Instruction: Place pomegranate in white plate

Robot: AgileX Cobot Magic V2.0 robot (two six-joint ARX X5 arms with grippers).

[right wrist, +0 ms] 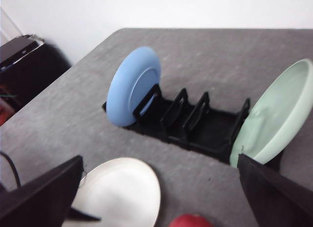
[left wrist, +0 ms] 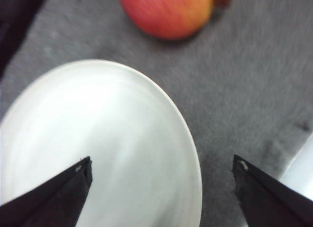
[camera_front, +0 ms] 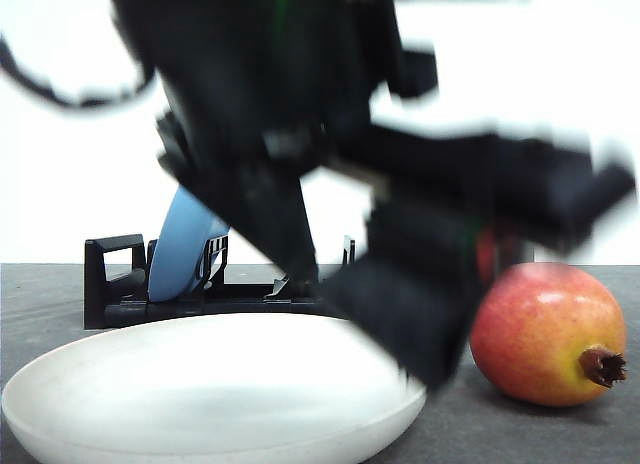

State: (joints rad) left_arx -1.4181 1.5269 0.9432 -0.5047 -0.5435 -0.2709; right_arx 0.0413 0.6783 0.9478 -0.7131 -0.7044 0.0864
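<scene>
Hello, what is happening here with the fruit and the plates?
A two-armed robot is meant to put the pomegranate into the white plate. The fruit lies on the grey table beside that plate, not in it and not held. The left hand is open above the plate's edge, with nothing between its fingers. The right hand is open too and looks down on a black rack holding a blue plate and a pale green plate.

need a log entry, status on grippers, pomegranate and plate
Left gripper open, empty, over white plate rim. Right gripper open, empty. Pomegranate on table beside the plate, not in it. Blurred black arm crosses front view.
</scene>
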